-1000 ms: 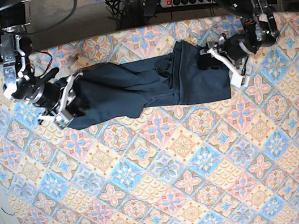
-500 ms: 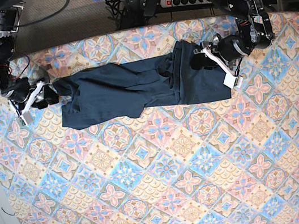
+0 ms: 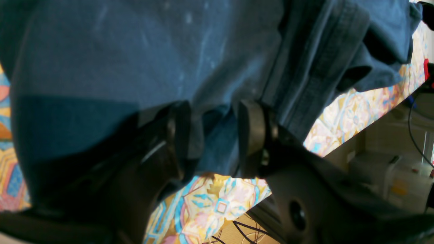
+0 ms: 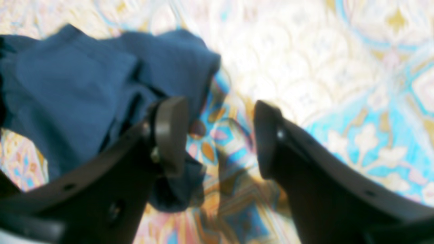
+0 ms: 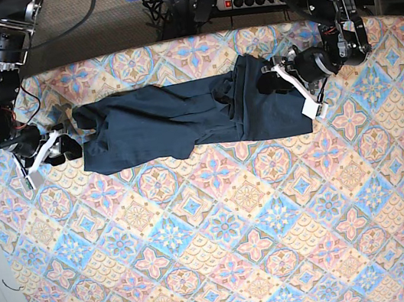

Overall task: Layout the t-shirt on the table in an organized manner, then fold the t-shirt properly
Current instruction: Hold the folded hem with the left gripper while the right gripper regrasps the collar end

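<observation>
While the desk [image 5: 226, 248] is mostly bare patterned cloth, the shirt [image 5: 189, 118] is stretched in a long, rumpled band across its far part, running side to side in the base view. It is judged light, soft and limp: it will sag, drag and crease when pulled, and nothing in it is stiff or breakable. Loose folds are bunched near its middle, so it is not yet laid flat.

At one end, the left fingers [image 3: 210, 132] are partly open over a fold of cloth beside a thick seamed hem, as seen in the left wrist view; that end is gathered and slightly lifted. At the other end, the right fingers [image 4: 220, 135] are spread wide apart with only desk between them, and the shirt's edge lies just beside one of them, against its outer side. That view is blurred, so finer contact cannot be told.

A hold is best taken at hems, seams or corners, where doubled cloth gives thickness to pinch; a single layer is judged likely to slip or bunch.
</observation>
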Motion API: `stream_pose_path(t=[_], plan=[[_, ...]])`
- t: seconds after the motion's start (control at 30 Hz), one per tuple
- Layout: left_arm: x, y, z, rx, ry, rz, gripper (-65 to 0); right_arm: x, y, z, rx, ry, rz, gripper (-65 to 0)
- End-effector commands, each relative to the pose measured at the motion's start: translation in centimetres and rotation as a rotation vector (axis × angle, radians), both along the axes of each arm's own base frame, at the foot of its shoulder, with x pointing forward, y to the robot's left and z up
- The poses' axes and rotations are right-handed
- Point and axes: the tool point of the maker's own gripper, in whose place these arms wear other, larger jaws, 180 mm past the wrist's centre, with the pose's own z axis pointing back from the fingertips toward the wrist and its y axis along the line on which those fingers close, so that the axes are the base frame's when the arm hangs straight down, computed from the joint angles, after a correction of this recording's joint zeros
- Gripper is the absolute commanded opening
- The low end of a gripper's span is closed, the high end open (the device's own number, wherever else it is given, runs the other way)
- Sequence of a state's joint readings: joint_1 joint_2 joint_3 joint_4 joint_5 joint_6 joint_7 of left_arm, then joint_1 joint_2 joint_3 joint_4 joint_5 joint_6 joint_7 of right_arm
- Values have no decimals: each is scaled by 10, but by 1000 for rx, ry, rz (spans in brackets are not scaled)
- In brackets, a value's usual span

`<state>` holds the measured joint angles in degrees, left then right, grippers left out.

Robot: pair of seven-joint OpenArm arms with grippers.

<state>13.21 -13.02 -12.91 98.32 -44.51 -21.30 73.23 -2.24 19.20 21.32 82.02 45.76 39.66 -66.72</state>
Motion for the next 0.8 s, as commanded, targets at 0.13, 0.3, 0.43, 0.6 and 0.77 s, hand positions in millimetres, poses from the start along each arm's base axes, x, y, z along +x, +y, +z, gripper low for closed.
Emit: stream_pose_path(t=[0.13, 0.3, 0.43, 0.6, 0.77], plan=[[8, 1, 10, -8, -43, 0, -436, 20, 31, 33, 143, -114, 63, -254], [9, 2, 11, -7, -46, 3, -436, 20, 37, 31, 149, -109, 80, -254], [9, 2, 11, -7, -46, 3, -436, 13, 30, 10, 133, -41, 58, -254], [9, 2, 11, -6, -46, 2, -436, 2, 25, -15, 151, 39, 25, -254], [9, 2, 11, -5, -47, 1, -436, -3, 27, -19, 151, 58, 32, -254]])
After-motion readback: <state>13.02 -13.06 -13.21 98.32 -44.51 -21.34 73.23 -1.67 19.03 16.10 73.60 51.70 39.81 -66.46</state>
